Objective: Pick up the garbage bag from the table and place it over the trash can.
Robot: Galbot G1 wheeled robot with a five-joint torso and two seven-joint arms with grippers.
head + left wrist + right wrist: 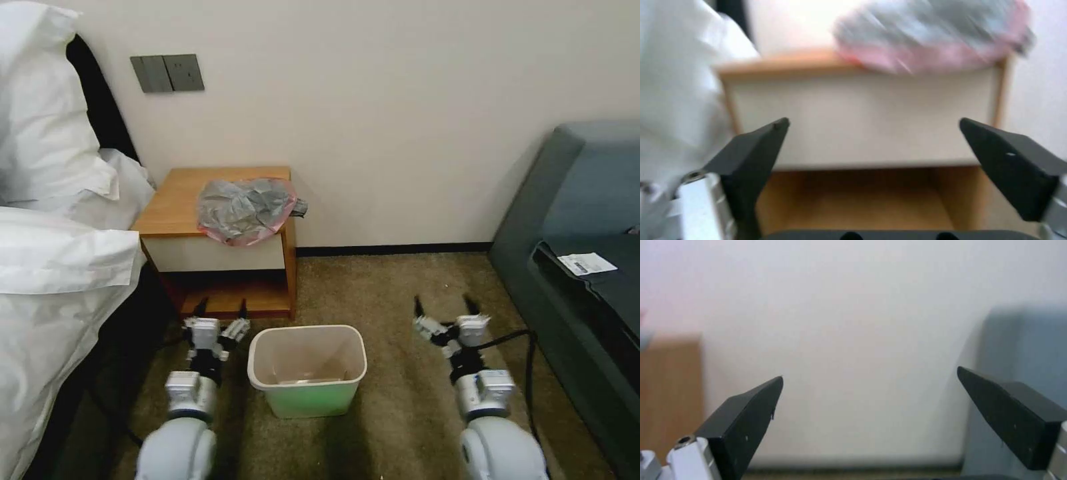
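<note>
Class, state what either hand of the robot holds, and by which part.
Nothing: the left hand and right hand are open and empty; the garbage bag lies on the table.

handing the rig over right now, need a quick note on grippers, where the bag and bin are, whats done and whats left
Left gripper: open, empty, low in front of the nightstand's lower shelf, beside the trash can.
Right gripper: open, empty, over the carpet on the other side of the can, pointing at the wall.
Garbage bag: crumpled on the nightstand top, at its front corner on the robot's right, pinkish rim hanging slightly over the edge. Untouched.
Trash can: upright on the carpet between the arms, no liner on it.
Done: nothing yet.
Left: grasp the bag, lift it, fit it over the can's rim.
</note>
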